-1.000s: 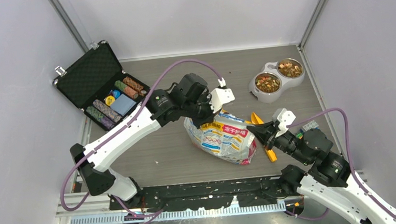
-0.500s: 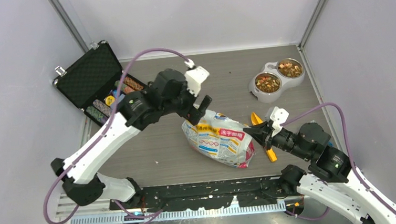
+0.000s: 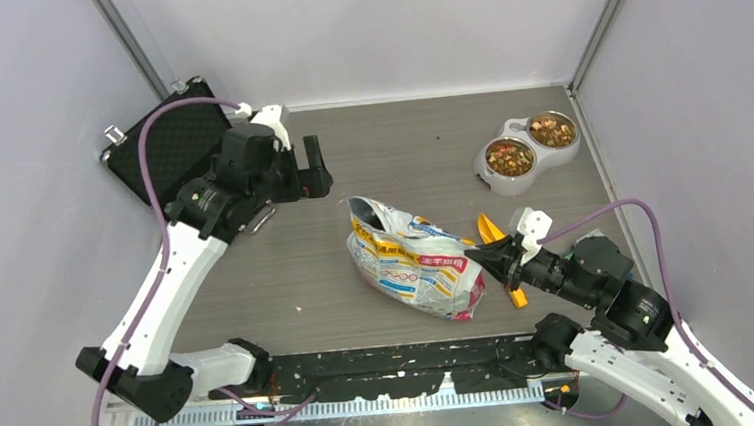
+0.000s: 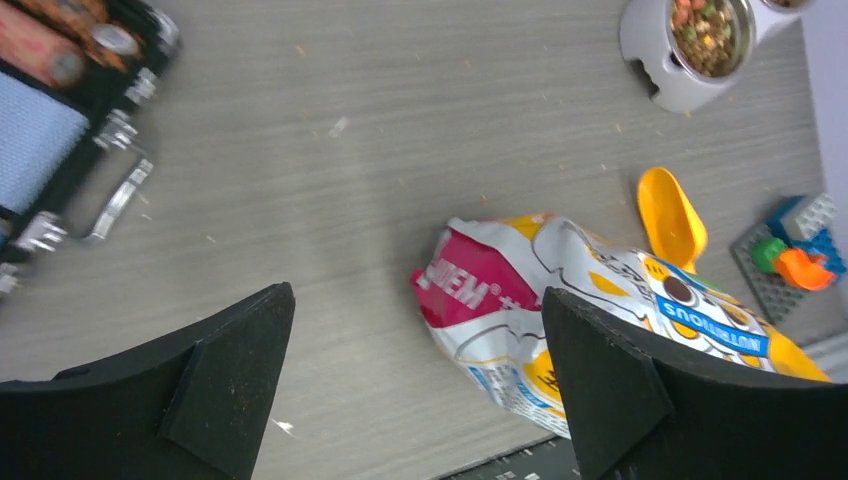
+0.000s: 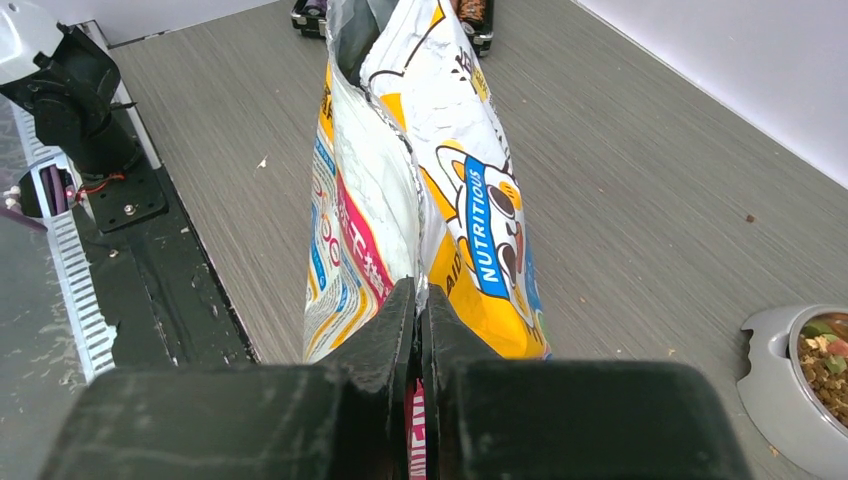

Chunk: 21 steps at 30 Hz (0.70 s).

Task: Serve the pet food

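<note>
Left pincer (image 4: 416, 292) agape away from foil bag (image 4: 520, 270)

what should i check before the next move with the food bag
1. right pincer shut on the edge of the bag: ok
2. left pincer open, away from the bag: ok
3. bag held up, mouth open: ok
4. pet food in both bowls: ok
5. scoop free to pick up: cannot tell, the right arm partly covers it
6. food left inside the bag: cannot tell

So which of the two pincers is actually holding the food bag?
The right pincer: its jaws are shut on the edge of the bag. The left pincer gapes wide open near the black case, apart from the bag.
</note>
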Each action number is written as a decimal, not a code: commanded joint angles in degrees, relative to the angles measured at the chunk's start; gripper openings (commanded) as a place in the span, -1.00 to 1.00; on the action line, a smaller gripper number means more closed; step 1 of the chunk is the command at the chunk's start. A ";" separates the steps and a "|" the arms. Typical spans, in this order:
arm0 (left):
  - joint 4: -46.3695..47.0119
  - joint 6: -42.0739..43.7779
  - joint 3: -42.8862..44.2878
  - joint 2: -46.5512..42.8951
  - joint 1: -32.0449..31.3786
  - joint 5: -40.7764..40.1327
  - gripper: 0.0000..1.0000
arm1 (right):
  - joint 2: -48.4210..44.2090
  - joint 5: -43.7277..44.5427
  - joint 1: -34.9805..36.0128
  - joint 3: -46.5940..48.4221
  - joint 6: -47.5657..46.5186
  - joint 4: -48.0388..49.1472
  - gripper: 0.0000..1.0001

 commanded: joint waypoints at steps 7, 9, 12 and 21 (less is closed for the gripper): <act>25.19 21.01 -19.81 -12.08 0.97 38.10 0.99 | -1.41 0.34 -0.17 6.86 -1.16 8.67 -0.89; 29.60 29.36 -25.04 -15.78 1.40 38.77 0.99 | -0.59 0.90 -0.17 8.17 -1.26 6.59 -0.89; 29.52 38.96 -26.26 -16.47 4.44 46.03 0.99 | 0.44 2.93 -0.19 9.99 -1.30 4.70 -0.89; 16.16 62.88 -20.83 -8.79 8.22 63.68 0.96 | 1.23 4.07 -0.20 11.72 -1.69 4.07 -0.90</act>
